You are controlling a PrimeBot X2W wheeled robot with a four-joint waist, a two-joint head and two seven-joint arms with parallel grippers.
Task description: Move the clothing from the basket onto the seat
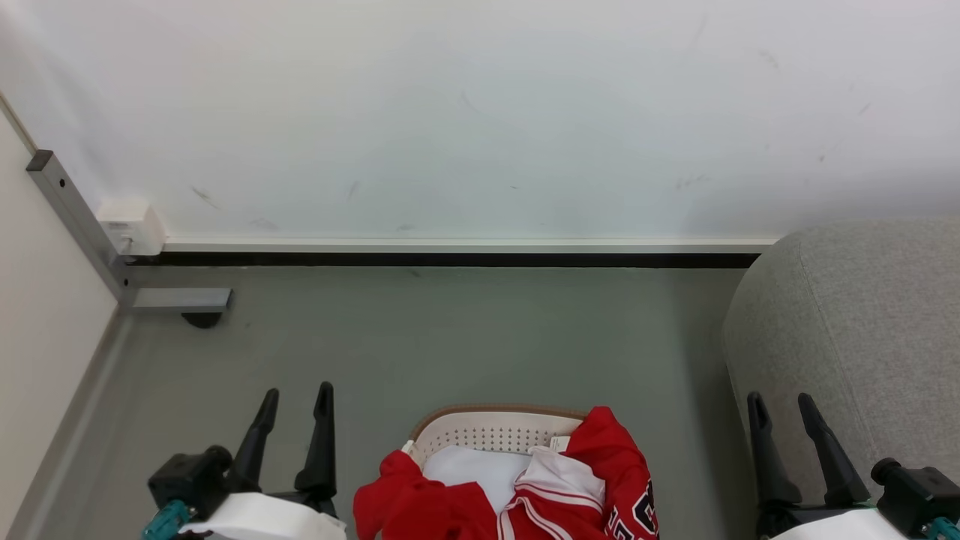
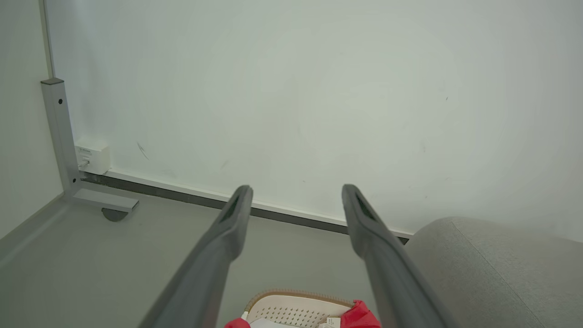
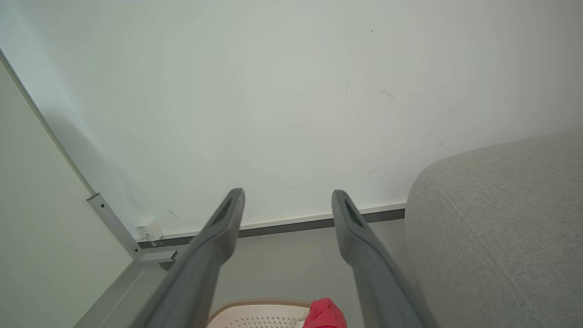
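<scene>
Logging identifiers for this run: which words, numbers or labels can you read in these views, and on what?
Nothing reads whole.
Black-and-white block lettering on the red jersey: cut off at the head view's bottom edge, unreadable.
White tag inside the basket: too small to read.
Sticker on the white wall box: too small and blurred.

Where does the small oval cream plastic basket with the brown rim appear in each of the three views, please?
Head view: cream basket at bottom centre, between left gripper and right gripper, red clothing spilling over it.
Left wrist view: bottom edge, centre.
Right wrist view: bottom edge, slightly left of centre.
Shared landmark: grey metal post at the wall corner, left in every view.
</scene>
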